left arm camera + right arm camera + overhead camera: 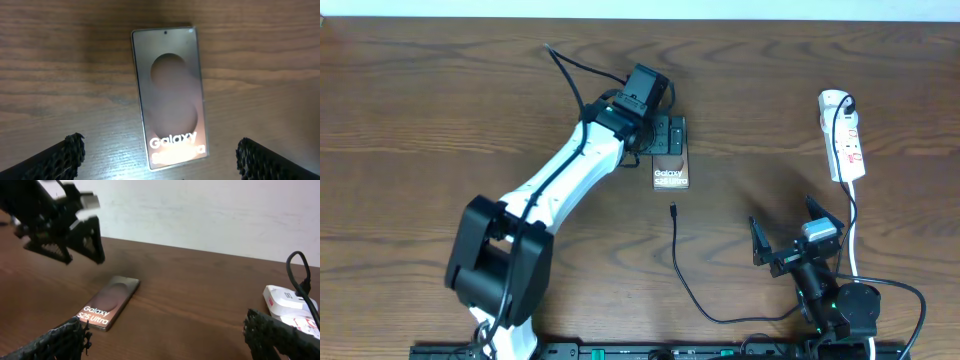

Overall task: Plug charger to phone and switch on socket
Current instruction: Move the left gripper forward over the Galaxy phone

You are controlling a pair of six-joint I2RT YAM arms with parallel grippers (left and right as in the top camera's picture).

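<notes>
Phone lies flat near the middle of the table, lettering up, long axis running from the far edge to the near edge.

Left gripper hangs over the phone's far end. In the wrist view its fingers are spread wide either side of the phone, touching nothing.

Charger: plug tip lies near the phone's near end, apart from it. The cable runs toward the near edge, then curves right to the right arm's base.

Socket lies at the far right, well apart from the phone, with a black plug seated at its far end. Its white cord passes just beside the right gripper, whose fingers are spread and empty.

Bare wood lies left of the left arm and between phone and socket.
</notes>
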